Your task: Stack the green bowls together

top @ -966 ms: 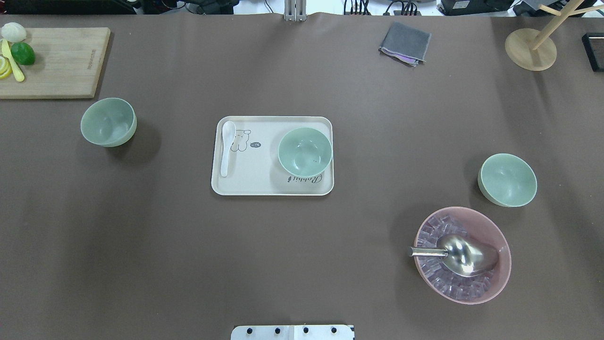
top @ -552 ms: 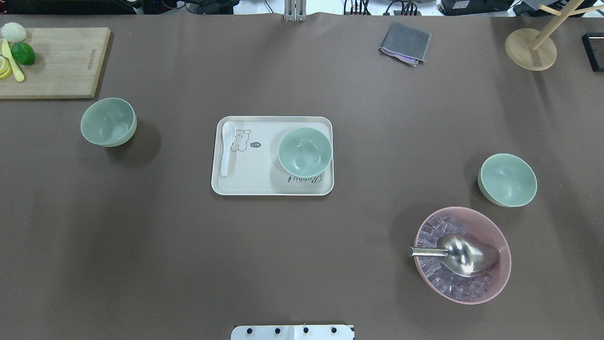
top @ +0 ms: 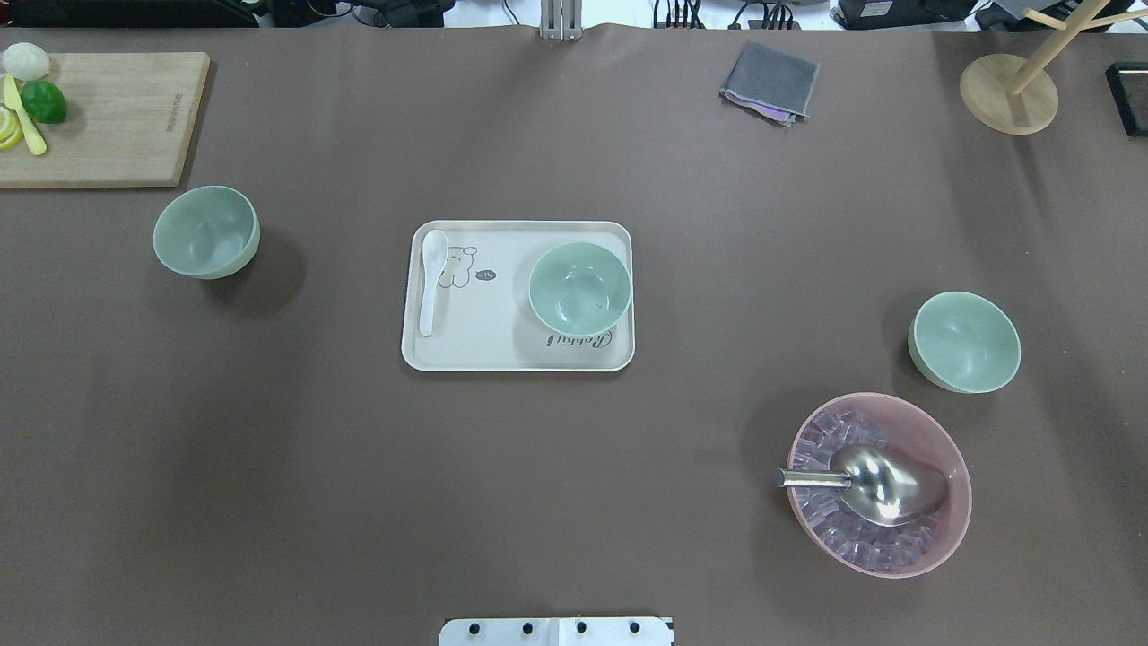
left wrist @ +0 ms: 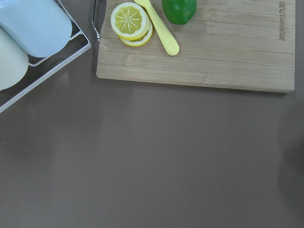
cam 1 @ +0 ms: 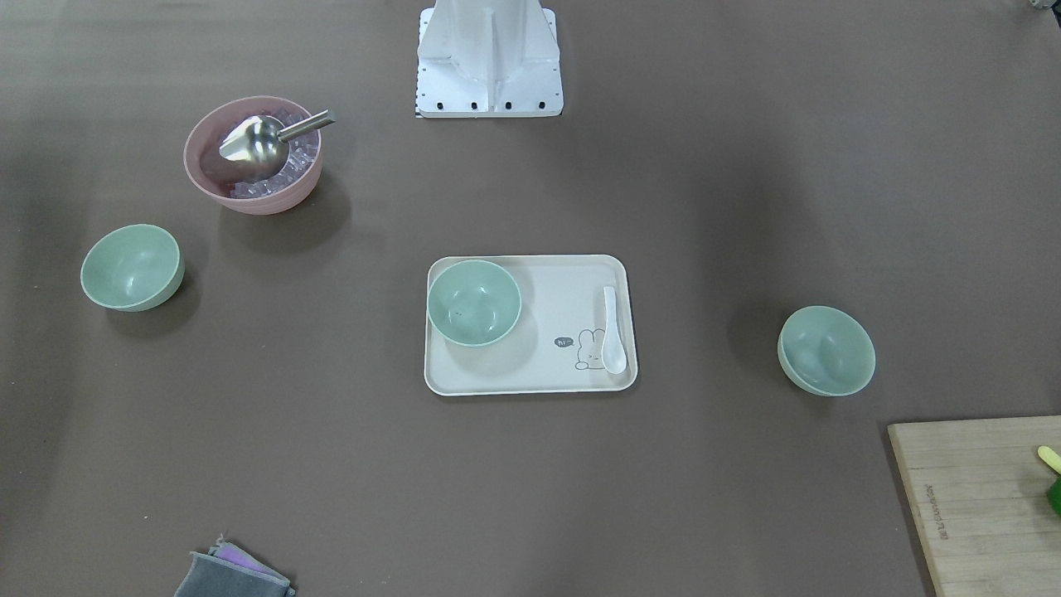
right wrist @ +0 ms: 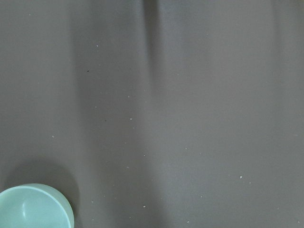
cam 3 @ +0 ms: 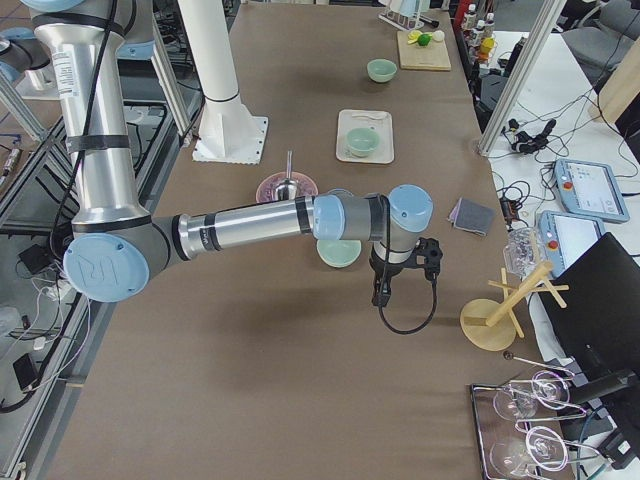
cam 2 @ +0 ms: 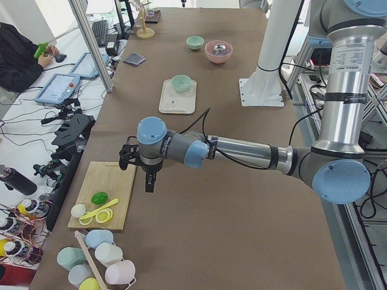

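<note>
Three green bowls sit apart on the counter, one near my right gripper. Both it and my left gripper are open.

The middle bowl sits in the tray's right half, a spoon in its left. The left bowl lies just before the cutting board; the right bowl lies just beyond the ice bowl.
</note>
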### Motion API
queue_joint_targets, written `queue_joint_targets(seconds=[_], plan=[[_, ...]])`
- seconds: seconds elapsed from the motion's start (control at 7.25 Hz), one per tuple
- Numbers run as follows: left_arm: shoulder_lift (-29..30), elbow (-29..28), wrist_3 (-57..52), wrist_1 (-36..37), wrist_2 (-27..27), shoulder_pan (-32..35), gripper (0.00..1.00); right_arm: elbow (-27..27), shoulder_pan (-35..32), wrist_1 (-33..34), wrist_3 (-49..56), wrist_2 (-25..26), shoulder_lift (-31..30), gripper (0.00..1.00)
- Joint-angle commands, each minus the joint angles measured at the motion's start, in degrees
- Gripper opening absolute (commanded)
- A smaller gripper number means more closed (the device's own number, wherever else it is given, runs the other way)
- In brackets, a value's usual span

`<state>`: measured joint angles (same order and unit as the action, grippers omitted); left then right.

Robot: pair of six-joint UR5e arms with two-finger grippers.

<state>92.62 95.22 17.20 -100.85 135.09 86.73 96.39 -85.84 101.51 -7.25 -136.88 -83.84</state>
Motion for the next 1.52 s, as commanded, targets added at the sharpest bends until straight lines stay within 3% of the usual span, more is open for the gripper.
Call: queue_joint_targets(seconds=[0.0,0.41,0.55,0.97,1.38], plan=[[0.63,0.31,6.29,-1.27,0.18,-0.16,0.98,0.02,0.23,0.00,-1.27,-0.06,-0.01,1.00],[9.30,1.19,17.50,0.46,-0.87,-9.09,0.98,0.37,0.50,0.00,-1.89,-0.06,0.34,1.00],[11.50,1.54,19.34,1.43,-3.92,-12.95,0.98,0.37,0.67,-0.09,-1.98,-0.06,0.35,1.00],[12.15,-0.38,31.65,-3.97,-9.02,-25.61,0.96,0.20,1.29,0.00,-1.89,-0.06,0.35,1.00],[11.97,-6.88,31.14,-11.73,-10.55,-27.84,0.91,0.20,1.64,-0.09,-2.68,-0.06,0.35,1.00]])
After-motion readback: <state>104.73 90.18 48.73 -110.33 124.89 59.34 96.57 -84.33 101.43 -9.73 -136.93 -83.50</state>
